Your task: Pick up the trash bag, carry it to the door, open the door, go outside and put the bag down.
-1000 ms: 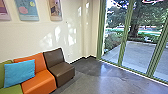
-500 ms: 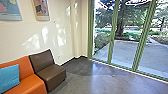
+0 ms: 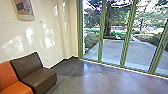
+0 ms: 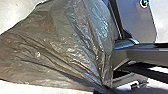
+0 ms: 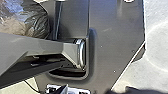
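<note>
- One trash bag (image 4: 62, 47), dark, thin and glossy, creased; seen in the left wrist view beside the robot's own base, its folds drawn together to a narrow neck at the left jaws (image 4: 100, 89).
- Left jaws: we record them as clenched on that neck.
- Right jaws: state not shown; we cannot tell.
- One brown seat (image 3: 37, 73), low and armless, lower left of the frame in the head view.
- One orange seat (image 3: 8, 80), directly beside the brown one, cut off by the lower left corner.
- One framed picture (image 3: 24, 10), upper left, hung on a cream wall (image 3: 15, 30) that we note as dappled with light.
- Several tall glass panels (image 3: 113, 50) in green frames, from upper centre to the right edge.
- One paved yard (image 3: 140, 53) beyond the glass, with a tree (image 3: 108, 22) and greenery behind, upper centre and right.
- One grey floor (image 3: 82, 80), smooth and shiny, lower centre.
</note>
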